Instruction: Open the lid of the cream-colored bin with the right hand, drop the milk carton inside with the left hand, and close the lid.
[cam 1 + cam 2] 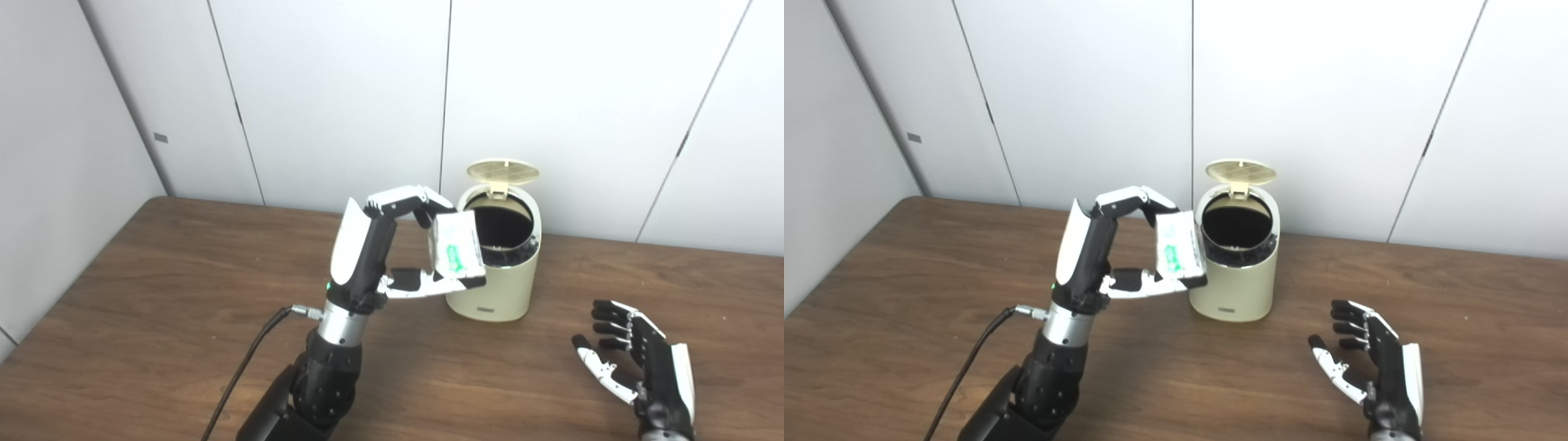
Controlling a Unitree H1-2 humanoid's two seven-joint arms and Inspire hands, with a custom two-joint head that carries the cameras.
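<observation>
**Left eye view: one carton in the left hand at the open bin**

Item 1, milk carton [456,245]: one. You see it white with a green mark, standing upright and slightly tilted, held in the air against the near-left rim of the bin. The left hand's fingers [404,199] curl over its top edge; the thumb presses from below at its bottom edge. So the carton sits clamped between fingers above and thumb beneath, its broad face turned toward you.

Item 2, cream-colored bin [496,288]: one. It stands on the table [153,294], mouth uncovered, dark interior showing.

Item 3, lid [503,172]: one. It stands raised on its hinge at the far side of the bin's mouth.

Item 4, left hand [367,245]: one. It is raised just left of the bin, closed around the carton. A black cable [245,367] runs from its wrist.

Item 5, right hand [1372,361]: one. It lies near the table surface, well to the near right of the bin, fingers spread and holding nothing, touching neither bin nor lid.
</observation>
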